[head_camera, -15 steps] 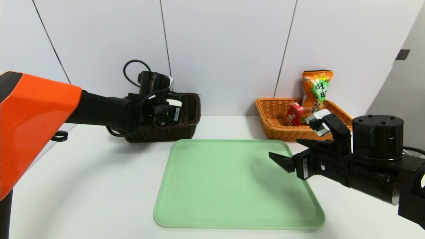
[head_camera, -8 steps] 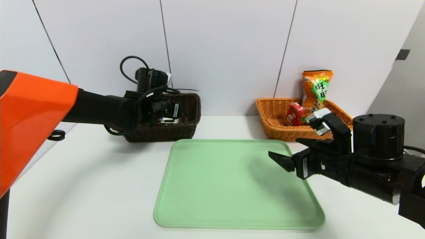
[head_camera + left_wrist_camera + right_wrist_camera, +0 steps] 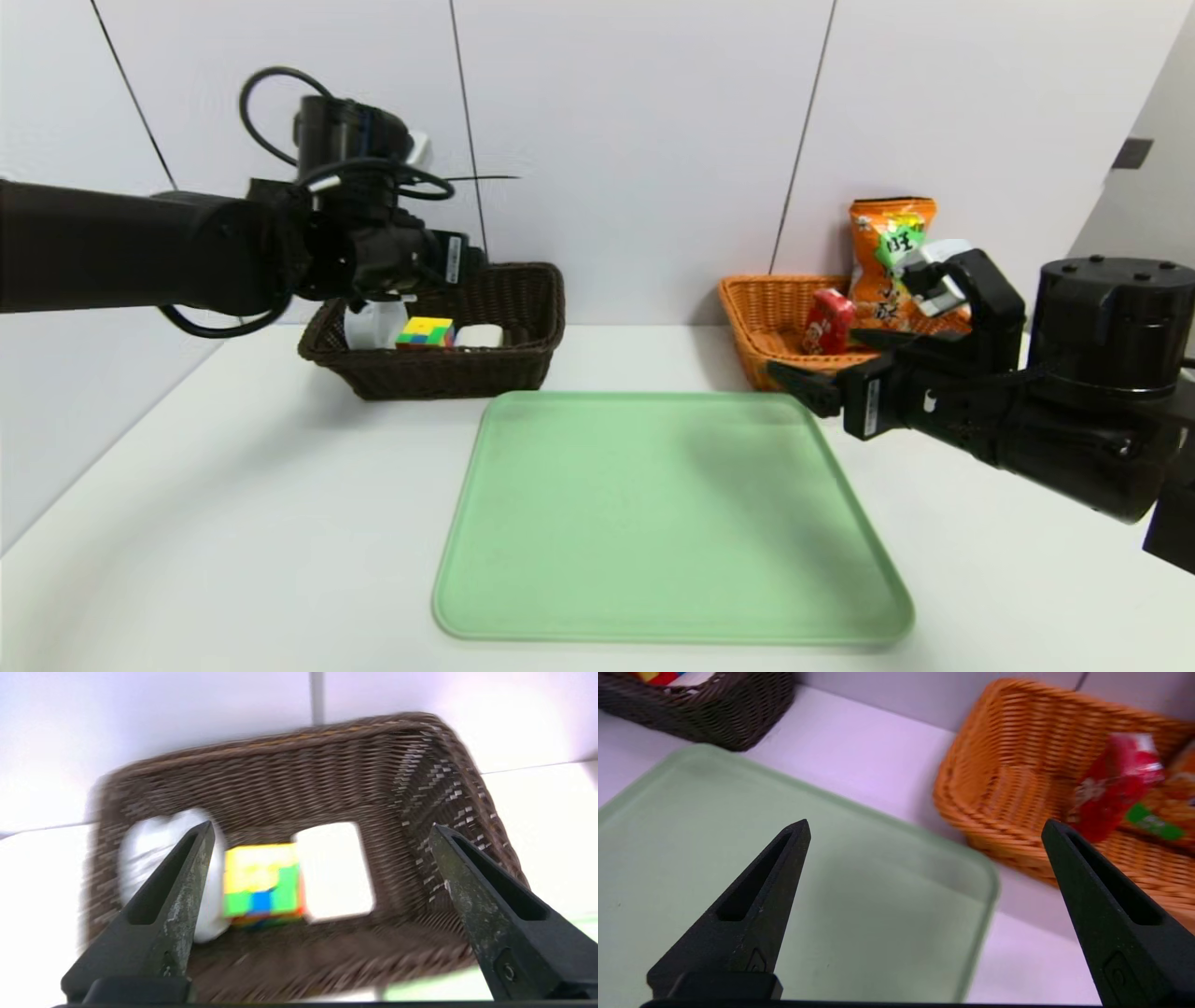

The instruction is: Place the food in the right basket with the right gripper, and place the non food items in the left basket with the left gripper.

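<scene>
A white bench (image 3: 233, 523) carries a pale green tray (image 3: 653, 523) at its middle. Behind the tray rises a white panelled wall (image 3: 635, 140) with thin dark seams.

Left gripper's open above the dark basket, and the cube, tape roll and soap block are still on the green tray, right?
Not quite: the green tray is bare. The left wrist view shows the cube, tape roll and soap block inside the dark basket, the open left gripper above.

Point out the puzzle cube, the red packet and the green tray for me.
puzzle cube (image 3: 425, 331), head view, its yellow top face.
red packet (image 3: 828, 322), head view, middle of its front.
green tray (image 3: 653, 523), head view, bare middle of its floor.
</scene>
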Available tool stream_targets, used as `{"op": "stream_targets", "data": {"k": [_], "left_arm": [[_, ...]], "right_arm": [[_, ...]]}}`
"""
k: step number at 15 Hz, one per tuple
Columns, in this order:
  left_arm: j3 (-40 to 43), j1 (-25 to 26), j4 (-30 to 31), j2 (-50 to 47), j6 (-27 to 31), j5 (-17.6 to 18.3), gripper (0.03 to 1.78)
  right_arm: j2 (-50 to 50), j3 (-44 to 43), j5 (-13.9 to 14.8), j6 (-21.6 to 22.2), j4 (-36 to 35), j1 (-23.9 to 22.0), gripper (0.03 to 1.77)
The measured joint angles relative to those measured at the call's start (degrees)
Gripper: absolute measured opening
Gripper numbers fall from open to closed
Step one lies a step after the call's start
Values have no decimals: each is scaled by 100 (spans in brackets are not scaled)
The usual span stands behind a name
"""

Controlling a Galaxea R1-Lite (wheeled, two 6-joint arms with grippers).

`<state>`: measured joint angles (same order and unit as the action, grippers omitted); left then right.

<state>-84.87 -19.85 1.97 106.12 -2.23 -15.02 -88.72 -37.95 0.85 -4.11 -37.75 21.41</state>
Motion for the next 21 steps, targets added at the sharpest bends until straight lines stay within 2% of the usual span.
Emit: {"op": "stream_targets", "data": {"k": [5, 8, 11, 14, 17, 19, 21], "left_arm": [[1398, 930, -373, -1790, 388, -132, 166], [2325, 1263, -393, -2861, 475, -143, 167], [3451, 1486, -323, -3878, 650, -88, 168], [4667, 1680, 130, -4774, 757, 243, 169], [5637, 1901, 361, -5706, 768, 673, 169], [6104, 2026, 408, -6310, 733, 1020, 169], [6368, 2086, 424, -6780, 658, 1221, 169]], "right_arm": [[1084, -89, 18, -468, 761, -1047, 171], [1954, 304, -11, -763, 1056, -1535, 171], [2845, 827, -85, -853, 1318, -1990, 171], [3674, 1524, -283, -848, 1423, -2341, 171], [4481, 2147, -523, -827, 1515, -2495, 171], [5023, 2417, -669, -809, 1676, -2548, 171], [5706, 2544, -813, -798, 2169, -2561, 171]]}}
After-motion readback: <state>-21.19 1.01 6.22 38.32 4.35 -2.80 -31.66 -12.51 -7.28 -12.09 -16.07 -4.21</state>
